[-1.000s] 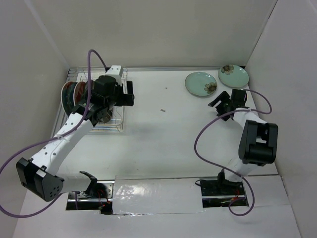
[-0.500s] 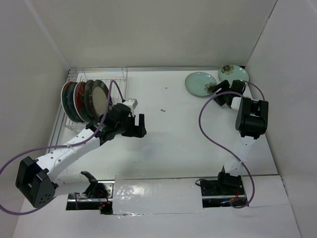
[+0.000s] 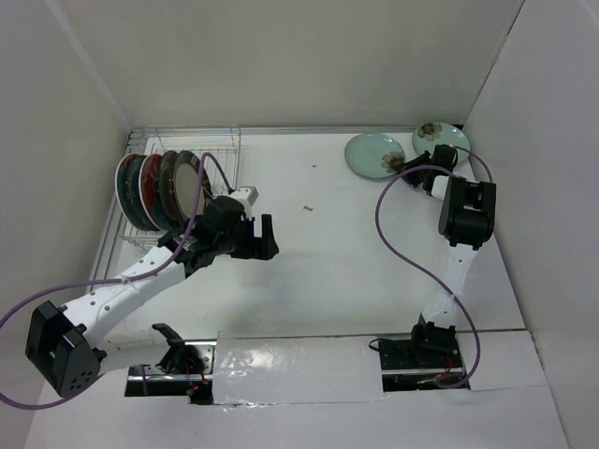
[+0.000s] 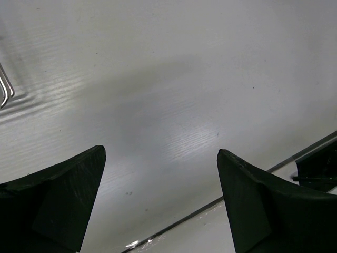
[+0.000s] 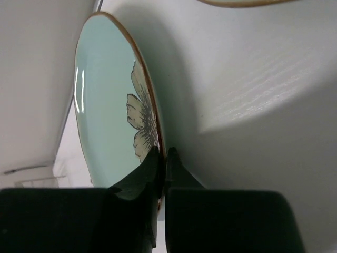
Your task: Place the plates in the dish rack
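Observation:
Two pale mint plates with a flower lie at the back right: one [image 3: 372, 154] nearer the middle, the other [image 3: 442, 138] by the right wall. My right gripper [image 3: 412, 168] is shut on the right rim of the nearer mint plate [image 5: 105, 105]. In the right wrist view its fingertips [image 5: 164, 153] pinch the brown-edged rim beside the flower. The dish rack [image 3: 229, 140] stands at the back left, with several plates [image 3: 159, 187] on edge in it. My left gripper [image 3: 264, 238] hangs open over bare table right of the rack, nothing between its fingers [image 4: 79, 179].
White walls close in the table on the left, back and right; the mint plates sit close to the right wall. A small dark speck [image 3: 307, 208] lies mid-table. A bit of rack wire [image 4: 6, 92] shows at the left edge of the left wrist view.
My left arm drew back from the rack to the table's middle, leaving the plates standing there. The right gripper reached the nearer mint plate and shut on its rim; the plate shifted slightly left.

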### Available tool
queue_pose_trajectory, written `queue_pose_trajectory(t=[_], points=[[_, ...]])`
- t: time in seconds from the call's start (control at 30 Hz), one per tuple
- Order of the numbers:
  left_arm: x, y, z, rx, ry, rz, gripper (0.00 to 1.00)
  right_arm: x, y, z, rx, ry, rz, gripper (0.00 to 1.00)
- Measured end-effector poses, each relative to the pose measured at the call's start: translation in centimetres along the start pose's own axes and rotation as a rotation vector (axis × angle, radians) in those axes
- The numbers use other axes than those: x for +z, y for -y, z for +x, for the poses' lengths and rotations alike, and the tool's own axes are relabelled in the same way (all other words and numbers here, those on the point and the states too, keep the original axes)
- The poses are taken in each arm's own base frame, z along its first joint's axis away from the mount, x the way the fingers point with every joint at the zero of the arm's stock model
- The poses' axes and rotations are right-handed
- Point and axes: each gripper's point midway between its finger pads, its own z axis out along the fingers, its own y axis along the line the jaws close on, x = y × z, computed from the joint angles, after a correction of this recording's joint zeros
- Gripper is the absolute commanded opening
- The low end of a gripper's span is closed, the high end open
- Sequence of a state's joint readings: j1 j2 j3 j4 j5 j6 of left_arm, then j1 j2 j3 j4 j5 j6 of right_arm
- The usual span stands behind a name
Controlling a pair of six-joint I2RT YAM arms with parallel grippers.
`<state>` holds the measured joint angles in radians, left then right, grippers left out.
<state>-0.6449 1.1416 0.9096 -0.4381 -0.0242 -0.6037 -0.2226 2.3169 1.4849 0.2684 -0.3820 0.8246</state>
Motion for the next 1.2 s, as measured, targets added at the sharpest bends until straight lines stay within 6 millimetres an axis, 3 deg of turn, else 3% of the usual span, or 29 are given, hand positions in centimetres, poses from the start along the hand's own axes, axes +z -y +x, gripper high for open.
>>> queue_pose_trajectory(t=[0.17,0.3,0.57,0.7,0.8,0.9,1.03,1.2], points=[[0.8,0.5,0.2,-0.003,-0.019,0.026,1.0,-0.7,0.2,1.0,0.015,-0.026,-0.004,0.0],[1.6,0.9,0.4,-0.006,-0.035,0.045,1.0,-3.3,0.6,3.5,-0.005,-0.086,0.003,0.0],[4.0,2.3,-0.1,-0.021,-0.057,0.09,1.0,-12.5,0.0,12.4,-0.035,-0.239,0.01,0.0],[5.1,3.1,-0.9,-0.038,-0.06,0.134,1.0,-16.3,-1.0,15.1,-0.082,-0.299,0.023,0.0],[5.7,3.2,-1.6,-0.062,-0.058,0.168,1.0,-18.9,-1.7,15.3,-0.113,-0.301,0.038,0.0],[6.2,2.8,-2.7,-0.105,-0.044,0.202,1.0,-21.4,-3.8,14.4,-0.158,-0.27,0.004,0.0],[6.8,2.9,-4.3,-0.151,-0.024,0.269,1.0,-23.9,-6.5,14.0,-0.203,-0.254,-0.081,0.0],[7.9,4.5,-6.4,-0.195,-0.019,0.382,1.0,-26.2,-7.7,15.1,-0.233,-0.307,-0.135,0.0]])
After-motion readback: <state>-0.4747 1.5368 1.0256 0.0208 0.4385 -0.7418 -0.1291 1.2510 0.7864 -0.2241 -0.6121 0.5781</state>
